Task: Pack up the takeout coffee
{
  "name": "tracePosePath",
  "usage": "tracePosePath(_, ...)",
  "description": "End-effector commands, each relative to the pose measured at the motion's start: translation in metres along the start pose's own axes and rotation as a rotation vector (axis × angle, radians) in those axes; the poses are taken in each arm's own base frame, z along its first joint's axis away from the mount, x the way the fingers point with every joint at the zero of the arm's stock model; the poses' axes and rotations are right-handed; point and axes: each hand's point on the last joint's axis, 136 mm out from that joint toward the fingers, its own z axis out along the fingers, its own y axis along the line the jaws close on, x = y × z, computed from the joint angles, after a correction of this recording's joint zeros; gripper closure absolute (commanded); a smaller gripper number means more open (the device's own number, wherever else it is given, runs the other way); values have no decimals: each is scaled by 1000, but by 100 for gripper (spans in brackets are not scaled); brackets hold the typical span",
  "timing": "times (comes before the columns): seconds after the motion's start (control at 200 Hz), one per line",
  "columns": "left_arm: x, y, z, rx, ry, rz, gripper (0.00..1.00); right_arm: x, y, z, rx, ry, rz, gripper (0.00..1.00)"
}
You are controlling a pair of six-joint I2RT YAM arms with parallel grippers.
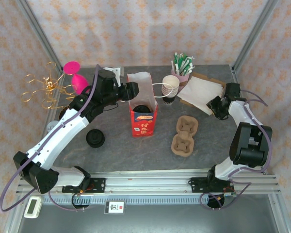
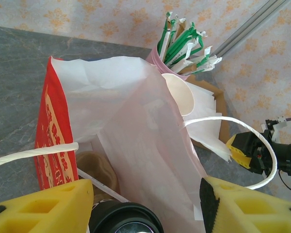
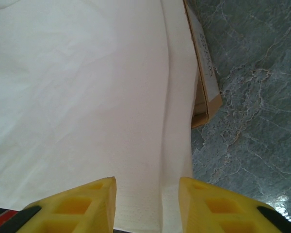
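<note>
Top camera: the red bag (image 1: 143, 119) stands in the middle of the surface (image 1: 121, 155). What looks like the black-lidded coffee cup (image 1: 142, 109) is already inside it. The left pincer (image 1: 131, 90) is above the left side of the bag's open mouth, empty. The right pincer (image 1: 215, 104) sits over the napkin stack (image 1: 198, 91) at the far right, probably so a napkin can go in next.

Left wrist: the fingers (image 2: 43, 206) stand wide apart and clamp nothing. The bag's white lining lies between them, with the coffee cup just below.

Right wrist: the jaws are parted over a flat napkin, and nothing is pinched yet.
</note>
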Motion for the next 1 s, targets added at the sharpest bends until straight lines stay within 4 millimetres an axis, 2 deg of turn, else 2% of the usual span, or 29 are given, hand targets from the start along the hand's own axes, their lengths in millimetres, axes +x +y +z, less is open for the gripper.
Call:
tracePosePath(0.0,-13,-7,-5,8,-34,26,38,1,3,-3,2,-1,-30,63)
tracePosePath(0.31,-13,-5,-8,-3,-39,26,38,-1,14,3,-18,11,-45,68)
tracePosePath(0.465,-14,-6,-7,-5,-37,29,38,-8,21,-1,-31,-10,-58,80)
tracePosePath(0.711,-19,-8,-8,-5,-50,35,38,-20,39,-17,-85,-62,-106,100)
tracePosePath(0.876,-22,-8,-9,-14,-54,47,38,-31,55,-33,-138,-98,-121,100)
tracePosePath(0.996,-30,-12,-15,-11,-75,74,37,-39,73,-57,-194,-140,-137,100)
